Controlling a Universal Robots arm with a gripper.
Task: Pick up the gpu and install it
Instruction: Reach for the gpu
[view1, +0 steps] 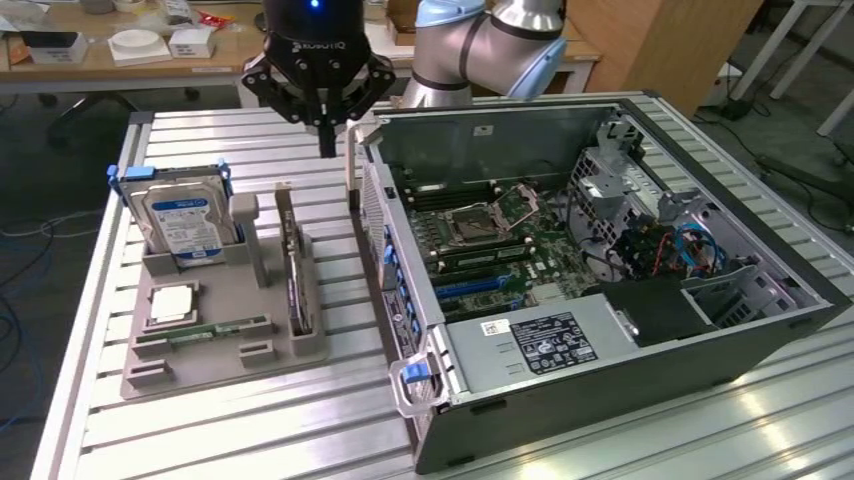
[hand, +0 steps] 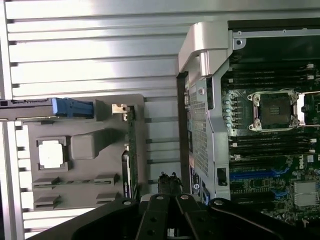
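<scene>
**A:** Ribbed silver aluminium table under everything, edge to edge. Big open black-and-silver tower PC case lying on its side across the right half of the exterior view, green motherboard facing up. Grey plastic parts holder at lower left.

**B:** And the gpu?

**A:** Thin flat dark gpu, left of centre, standing on edge in the holder slot nearest the case. Not picked up yet.

**B:** Black gripper at top, left of centre, hanging over the bare table strip between holder and case. Fingers pinched right together, nothing in them.

**A:** Yep, worry spot right there. Dropping onto the card pinched like that probably means whacking the top edge and tipping it in the slot. Tight next to the case wall too, so easy to clip on a sloppy approach.
</scene>
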